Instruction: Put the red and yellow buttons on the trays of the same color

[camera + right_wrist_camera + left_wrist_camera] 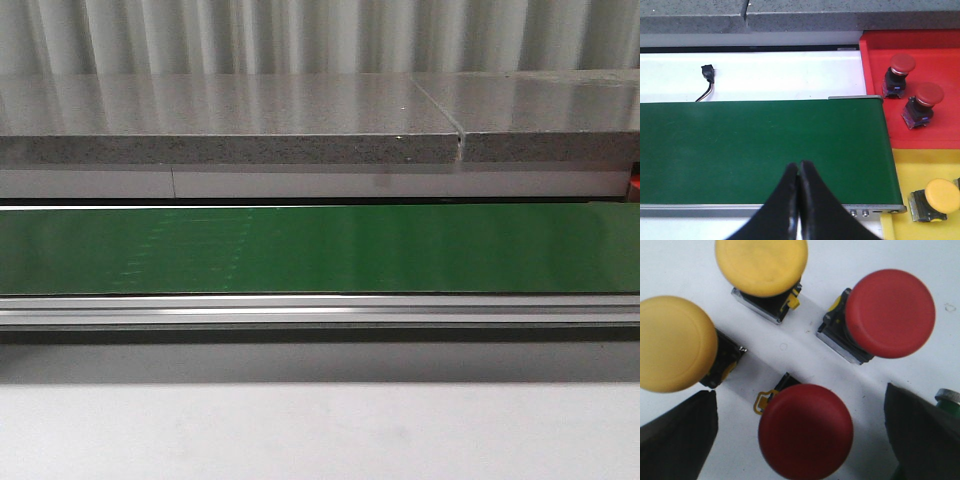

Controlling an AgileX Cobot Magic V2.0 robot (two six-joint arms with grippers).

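Your left fingers (800, 440) stand wide astride the lower-centre red button (806, 431), apparently lined up for a grasp, while your right fingers (799, 200) sit pressed together, empty, above the green belt (760, 150) near the red tray (940, 60).

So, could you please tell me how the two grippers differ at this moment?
The left gripper is open, its dark fingers spread on either side of a red mushroom-head button. The right gripper is shut with its fingertips touching, holding nothing, above the green conveyor belt. Both have dark fingers.
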